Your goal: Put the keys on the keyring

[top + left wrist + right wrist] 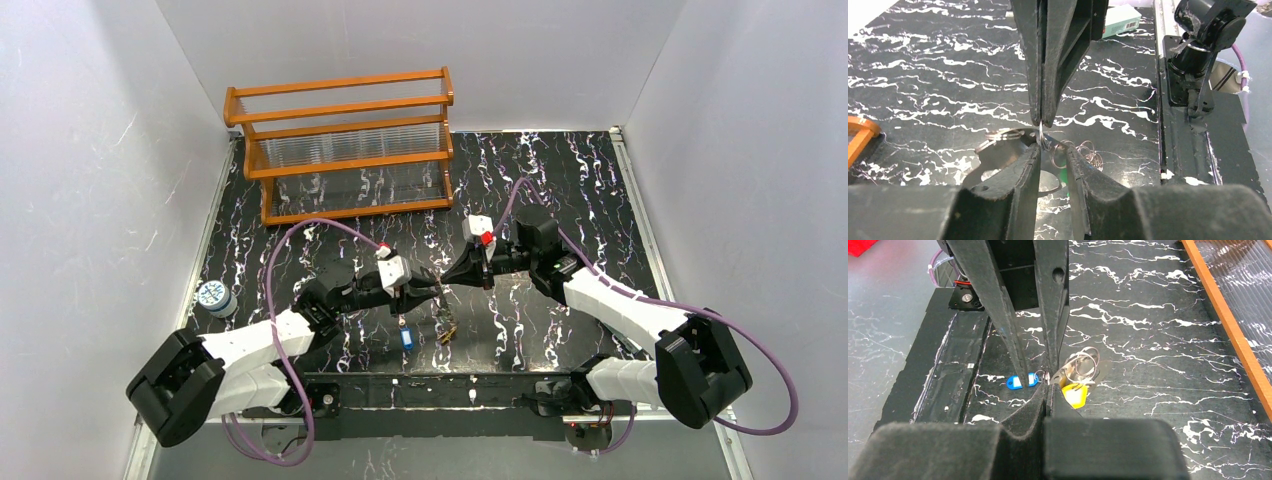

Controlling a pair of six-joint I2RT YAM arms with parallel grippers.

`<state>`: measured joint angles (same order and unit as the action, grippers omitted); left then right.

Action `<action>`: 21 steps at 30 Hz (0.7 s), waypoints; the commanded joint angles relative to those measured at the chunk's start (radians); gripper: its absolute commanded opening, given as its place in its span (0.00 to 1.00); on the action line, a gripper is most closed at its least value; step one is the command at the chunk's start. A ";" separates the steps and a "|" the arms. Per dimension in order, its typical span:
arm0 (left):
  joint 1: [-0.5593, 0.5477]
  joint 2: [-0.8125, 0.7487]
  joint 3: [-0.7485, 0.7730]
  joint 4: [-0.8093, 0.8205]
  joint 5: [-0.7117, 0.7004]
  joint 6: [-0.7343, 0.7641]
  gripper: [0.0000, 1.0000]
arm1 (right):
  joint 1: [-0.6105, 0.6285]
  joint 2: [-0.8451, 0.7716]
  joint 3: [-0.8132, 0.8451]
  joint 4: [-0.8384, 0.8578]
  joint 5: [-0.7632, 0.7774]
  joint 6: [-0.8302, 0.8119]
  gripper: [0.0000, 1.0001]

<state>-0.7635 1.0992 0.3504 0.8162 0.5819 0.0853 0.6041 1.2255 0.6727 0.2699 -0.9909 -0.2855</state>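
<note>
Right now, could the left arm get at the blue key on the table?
Probably yes: the blue key lies uncovered on the table close beside the left claw. A ring sits inside that claw, so it would have to leave that first.

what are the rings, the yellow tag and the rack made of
Rings: thin metal wire, silvery and shiny; they glint. Yellow tag: looks like glossy plastic, evenly coloured with a pale insert. Rack: orange-brown rails, probably varnished wood; its clear ribbed panels look like plastic, maybe glass.
</note>
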 commanded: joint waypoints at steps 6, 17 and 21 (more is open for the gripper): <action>-0.011 0.048 0.031 0.063 -0.042 -0.066 0.16 | 0.007 -0.008 -0.005 0.071 -0.029 0.020 0.01; -0.012 0.038 0.005 0.142 -0.063 -0.124 0.17 | 0.008 -0.001 -0.027 0.081 -0.008 0.028 0.01; -0.012 0.053 0.003 0.143 -0.045 -0.111 0.00 | 0.008 -0.005 -0.022 0.081 -0.005 0.035 0.01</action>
<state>-0.7700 1.1545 0.3534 0.9215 0.5297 -0.0360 0.6056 1.2297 0.6441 0.2955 -0.9897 -0.2638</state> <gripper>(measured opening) 0.065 0.029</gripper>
